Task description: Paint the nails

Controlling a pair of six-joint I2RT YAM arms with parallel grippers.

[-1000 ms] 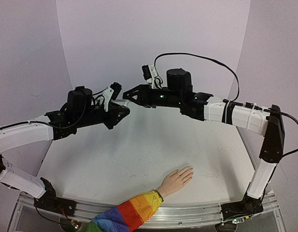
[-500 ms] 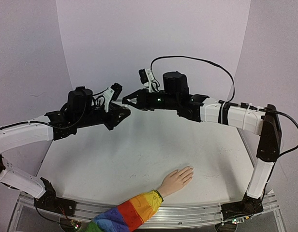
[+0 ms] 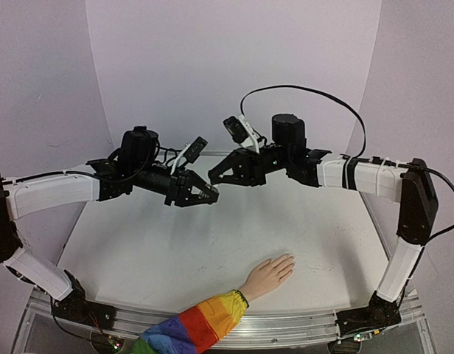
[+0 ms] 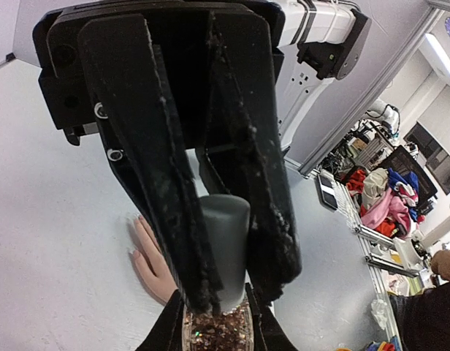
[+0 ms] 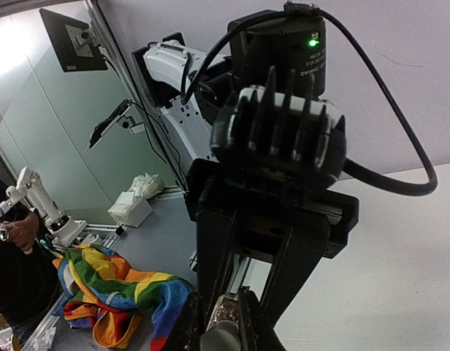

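A small flesh-coloured hand [image 3: 270, 274] with a rainbow-striped sleeve [image 3: 194, 328] lies palm down at the table's near edge. Its tiny pale nails [image 3: 289, 259] point right and also show in the left wrist view [image 4: 135, 253]. My two grippers meet in the air above the table's middle. My left gripper [image 3: 210, 196] is shut on a clear polish bottle [image 4: 214, 333] full of brownish glitter. My right gripper [image 3: 215, 177] is shut on the bottle's grey cap [image 4: 226, 248], which sits on the bottle. In the right wrist view the cap [image 5: 221, 341] sits between my right fingers.
The white table [image 3: 175, 251] is closed in by lilac backdrop walls [image 3: 234, 66] at the back and sides. A metal rail [image 3: 301, 324] runs along the near edge. A rainbow cloth [image 5: 115, 285] lies off the table.
Both grippers have moved right and toward the front of the table, tilting downward, and still meet tip to tip. The hand has not moved.
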